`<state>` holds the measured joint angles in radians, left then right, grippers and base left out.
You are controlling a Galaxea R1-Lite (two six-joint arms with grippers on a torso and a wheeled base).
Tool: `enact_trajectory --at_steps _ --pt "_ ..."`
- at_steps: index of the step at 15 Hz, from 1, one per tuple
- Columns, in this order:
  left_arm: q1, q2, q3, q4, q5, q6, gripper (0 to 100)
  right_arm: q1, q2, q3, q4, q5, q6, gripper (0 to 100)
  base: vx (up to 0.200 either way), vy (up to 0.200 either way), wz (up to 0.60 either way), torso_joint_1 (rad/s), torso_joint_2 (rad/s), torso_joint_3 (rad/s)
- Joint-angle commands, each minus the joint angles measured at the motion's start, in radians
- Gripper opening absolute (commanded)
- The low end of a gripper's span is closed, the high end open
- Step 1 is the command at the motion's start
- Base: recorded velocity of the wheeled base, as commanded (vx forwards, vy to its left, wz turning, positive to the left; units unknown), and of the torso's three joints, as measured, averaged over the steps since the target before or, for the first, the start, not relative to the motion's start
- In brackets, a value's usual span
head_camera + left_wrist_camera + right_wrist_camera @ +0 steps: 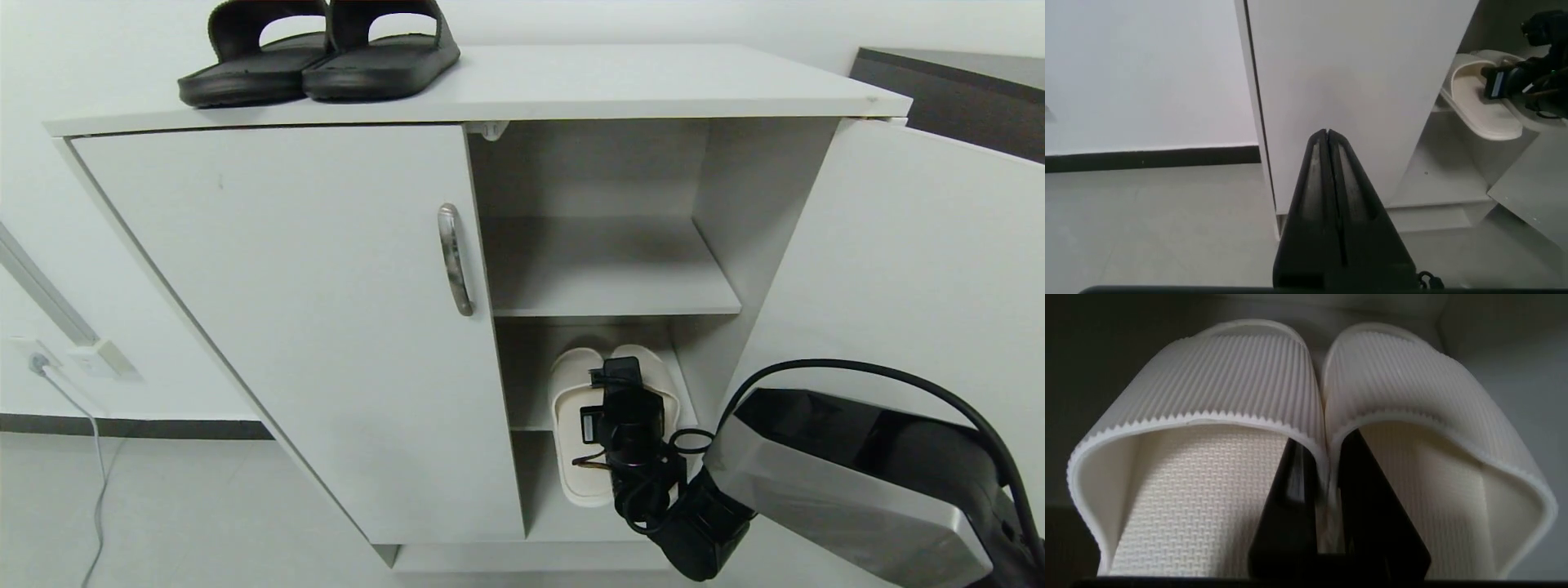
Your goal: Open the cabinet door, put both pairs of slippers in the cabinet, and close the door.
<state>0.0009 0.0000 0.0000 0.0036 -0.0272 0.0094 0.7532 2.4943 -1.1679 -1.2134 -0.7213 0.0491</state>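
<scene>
White slippers (571, 465) held at the lower shelf of the cabinet (653, 77), right door (898, 261) open.
Right gripper (1323, 514) pinches both slippers' inner walls together; heels project past the shelf edge. Black slippers (318, 57) rest on the cabinet top. Left gripper (1327, 143), fingers pressed together, hangs before the closed left door (286, 310).

The head view's top edge cuts off the black slippers (318, 69).

left tool (1327, 139): fingers pressed together, empty | right arm (857, 482): stretched forward and down | right tool (618, 384): clamped on white slippers (1233, 384)
</scene>
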Motion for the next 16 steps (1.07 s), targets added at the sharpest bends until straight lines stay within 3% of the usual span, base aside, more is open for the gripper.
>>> enact_trajectory --at_steps 1,7,16 --pt "0.001 0.000 0.000 -0.001 0.000 0.000 0 -0.002 0.008 -0.003 0.000 0.000 0.000 0 0.000 0.000 0.00 0.000 0.00 0.000" --pt "0.001 0.000 0.000 -0.001 0.000 0.000 0 -0.029 0.028 -0.039 0.008 0.017 -0.029 0 0.000 0.000 0.00 0.000 0.00 0.000" --pt "0.001 0.000 0.000 -0.001 0.000 0.000 0 -0.127 0.187 -0.420 0.180 0.049 -0.040 0 0.000 0.000 0.00 0.000 0.00 0.000"
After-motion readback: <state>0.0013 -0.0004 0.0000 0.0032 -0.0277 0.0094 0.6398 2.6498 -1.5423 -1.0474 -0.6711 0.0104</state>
